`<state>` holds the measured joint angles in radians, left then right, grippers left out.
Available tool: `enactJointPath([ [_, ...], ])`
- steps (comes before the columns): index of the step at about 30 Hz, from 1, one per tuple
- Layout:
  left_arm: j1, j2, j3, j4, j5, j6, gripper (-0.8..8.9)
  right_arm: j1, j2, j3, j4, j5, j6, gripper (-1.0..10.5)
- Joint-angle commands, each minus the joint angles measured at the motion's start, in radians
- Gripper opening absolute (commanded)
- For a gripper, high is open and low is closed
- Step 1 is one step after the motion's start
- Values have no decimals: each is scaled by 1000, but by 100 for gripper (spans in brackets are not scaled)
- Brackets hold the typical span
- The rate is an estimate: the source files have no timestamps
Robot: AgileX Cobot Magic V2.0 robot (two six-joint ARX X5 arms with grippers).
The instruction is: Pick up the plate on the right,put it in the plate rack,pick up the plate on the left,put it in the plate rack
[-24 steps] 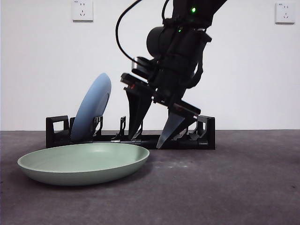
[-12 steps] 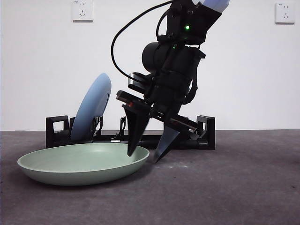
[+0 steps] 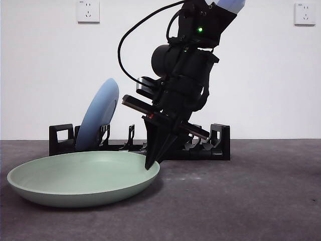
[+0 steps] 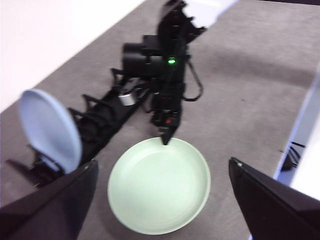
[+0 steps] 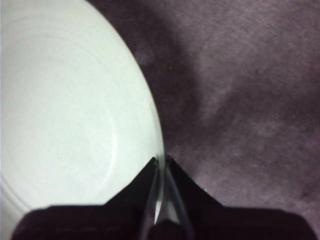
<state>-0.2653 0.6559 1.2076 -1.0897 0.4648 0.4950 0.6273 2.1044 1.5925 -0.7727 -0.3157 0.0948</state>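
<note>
The right gripper [image 3: 152, 163] has its fingers pinched on the green plate's [image 3: 75, 178] rim, in front of the plate rack [image 3: 220, 143].

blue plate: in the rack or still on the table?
In the rack. The blue plate stands on edge, leaning, in a slot near one end of the plate rack; the left wrist view shows the same.

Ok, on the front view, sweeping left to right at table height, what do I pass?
Green plate → blue plate standing in the plate rack behind it → right gripper, shut on the green plate's right rim → the rack's right end block. The left gripper waits out of this view.
</note>
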Motion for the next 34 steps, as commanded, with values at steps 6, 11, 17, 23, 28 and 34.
enactJointPath([
  [6,-234,86,-2,-10,-171,68,443,-13,-51,-10,-65,-6,-10,-13],
  [11,-399,165,-2,-10,-298,117,443,-40,-171,-9,-116,-6,-21,-13],
  [17,-589,293,-2,7,-463,179,440,-94,-323,-9,-188,-10,-23,-13],
  [23,-703,423,-2,68,-616,240,440,-150,-423,-9,-269,-10,-43,-12],
  [28,-731,506,-2,116,-652,277,440,-180,-469,-9,-307,-60,-51,-12],
  [34,-731,574,-2,146,-706,311,435,-185,-499,-9,-314,-98,-50,-12],
])
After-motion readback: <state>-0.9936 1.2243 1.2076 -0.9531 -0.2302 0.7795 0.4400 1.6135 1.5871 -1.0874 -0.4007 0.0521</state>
